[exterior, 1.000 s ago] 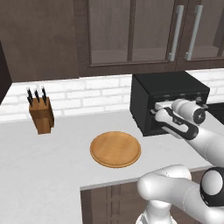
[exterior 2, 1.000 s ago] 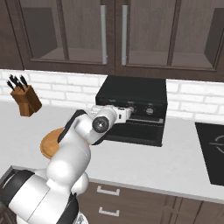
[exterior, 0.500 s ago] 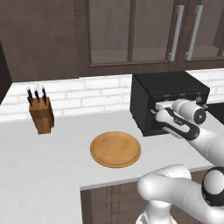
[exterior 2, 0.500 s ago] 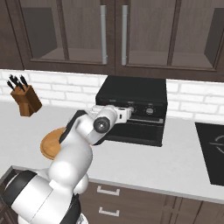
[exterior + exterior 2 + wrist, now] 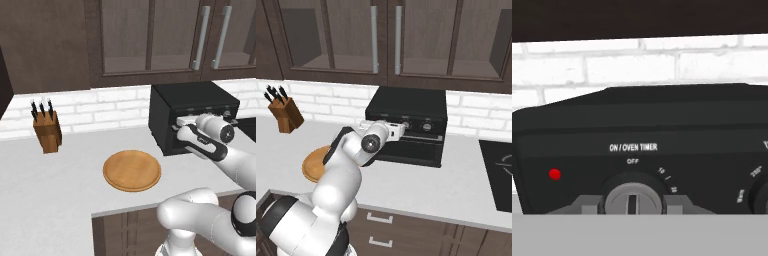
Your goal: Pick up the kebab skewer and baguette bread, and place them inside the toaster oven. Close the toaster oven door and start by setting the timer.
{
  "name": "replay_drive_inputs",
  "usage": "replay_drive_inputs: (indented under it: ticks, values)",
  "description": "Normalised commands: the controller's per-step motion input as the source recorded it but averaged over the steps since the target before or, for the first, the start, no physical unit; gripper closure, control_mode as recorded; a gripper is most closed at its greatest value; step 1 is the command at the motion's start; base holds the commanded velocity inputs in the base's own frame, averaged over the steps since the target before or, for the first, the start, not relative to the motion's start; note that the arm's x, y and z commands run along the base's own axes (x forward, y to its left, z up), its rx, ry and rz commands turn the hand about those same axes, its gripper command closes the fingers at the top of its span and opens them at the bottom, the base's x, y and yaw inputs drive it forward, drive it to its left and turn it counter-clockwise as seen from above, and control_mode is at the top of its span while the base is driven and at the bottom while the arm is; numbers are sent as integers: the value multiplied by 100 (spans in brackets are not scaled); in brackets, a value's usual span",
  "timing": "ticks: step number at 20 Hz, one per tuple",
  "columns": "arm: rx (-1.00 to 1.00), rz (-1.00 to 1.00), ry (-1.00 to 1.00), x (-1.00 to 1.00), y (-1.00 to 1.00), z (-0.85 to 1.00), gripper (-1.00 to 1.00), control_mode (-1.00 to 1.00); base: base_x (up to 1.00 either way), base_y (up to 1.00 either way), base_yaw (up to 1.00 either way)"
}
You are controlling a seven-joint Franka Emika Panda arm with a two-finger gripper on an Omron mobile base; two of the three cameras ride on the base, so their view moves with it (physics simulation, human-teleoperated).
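The black toaster oven [image 5: 192, 102] stands on the counter against the brick wall, and its door [image 5: 412, 148] is up and shut. My gripper [image 5: 632, 205] is at the control panel, its two fingers [image 5: 587, 206] pressed against either side of the silver-ringed ON/OVEN TIMER knob [image 5: 632, 201], whose slot stands upright below OFF. A red lamp [image 5: 555, 174] glows left of the knob. From the base views the gripper [image 5: 180, 124] [image 5: 403, 129] is at the oven's upper front. The kebab skewer and the baguette bread are out of view; the wooden plate [image 5: 132, 171] is bare.
A knife block [image 5: 47, 131] [image 5: 285, 114] stands at the back left of the counter. The wooden plate [image 5: 315, 163] lies left of the oven, partly behind my arm. A dark cooktop [image 5: 498, 175] lies to the right. Cabinets hang above the oven.
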Motion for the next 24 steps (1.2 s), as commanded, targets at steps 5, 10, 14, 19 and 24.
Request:
replay_drive_inputs:
  ticks: [5, 10, 14, 19, 24]
  values:
    - [8, 0, 0, 0, 0, 0, 100, -100, 0, 0, 0]
    - [9, 0, 0, 0, 0, 0, 100, -100, 0, 0, 0]
    - [13, 0, 0, 0, 0, 0, 100, -100, 0, 0, 0]
    - [11, 0, -1, 0, 1, 0, 100, -100, 0, 0, 0]
    - [11, 0, -3, 0, 2, 0, 100, -100, 0, 0, 0]
